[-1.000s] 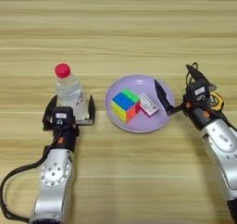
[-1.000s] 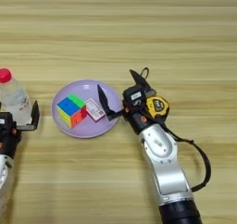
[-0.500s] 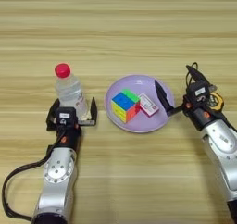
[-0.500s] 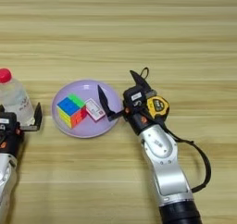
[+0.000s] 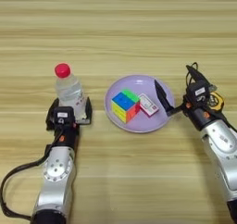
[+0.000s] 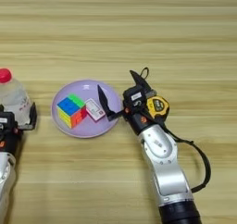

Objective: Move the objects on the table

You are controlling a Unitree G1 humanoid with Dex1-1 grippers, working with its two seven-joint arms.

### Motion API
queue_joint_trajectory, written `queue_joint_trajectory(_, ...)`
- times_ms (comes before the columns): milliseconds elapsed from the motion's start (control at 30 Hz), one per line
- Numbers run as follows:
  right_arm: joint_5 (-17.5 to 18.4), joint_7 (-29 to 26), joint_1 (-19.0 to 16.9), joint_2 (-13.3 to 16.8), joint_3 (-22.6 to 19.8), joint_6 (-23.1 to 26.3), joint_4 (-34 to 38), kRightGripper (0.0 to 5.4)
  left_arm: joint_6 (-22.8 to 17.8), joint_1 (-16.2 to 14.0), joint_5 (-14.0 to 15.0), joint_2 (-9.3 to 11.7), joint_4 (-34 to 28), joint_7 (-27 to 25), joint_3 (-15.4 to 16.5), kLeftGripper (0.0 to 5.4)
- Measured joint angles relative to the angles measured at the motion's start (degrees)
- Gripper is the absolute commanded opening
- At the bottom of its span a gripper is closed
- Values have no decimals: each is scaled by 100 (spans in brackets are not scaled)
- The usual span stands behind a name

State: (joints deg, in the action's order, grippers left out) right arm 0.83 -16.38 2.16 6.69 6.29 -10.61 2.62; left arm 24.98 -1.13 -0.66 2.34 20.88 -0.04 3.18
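Both views came from the stereo pair on my head, looking steeply down so the table (image 5: 115,28) filled each picture, near enough that my forearms ran off the bottom edge. The far planks lay along the top.

My left eye reached further left: it took in the whole bottle (image 5: 69,91) and my left gripper (image 5: 68,114) beside it, while my right arm sat against the right edge.

My right eye reached further right: the bottle (image 6: 11,96) was cut by the left edge, and my right gripper (image 6: 118,92) stood near the middle.

The two views shared the lilac plate (image 5: 118,121), puzzle cube (image 6: 71,110), flat box (image 6: 95,109) and tape measure (image 6: 157,106).
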Motion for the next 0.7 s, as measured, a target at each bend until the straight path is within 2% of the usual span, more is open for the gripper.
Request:
queue_joint_trajectory(433, -3, 16, 1, -24, 16, 0, -20, 540, 105, 47, 30, 15, 132, -70, 1, 329)
queue_joint_trajectory(700, -4, 18, 9, -30, 32, 0, -51, 540, 111, 31, 16, 36, 110, -74, -18, 311)
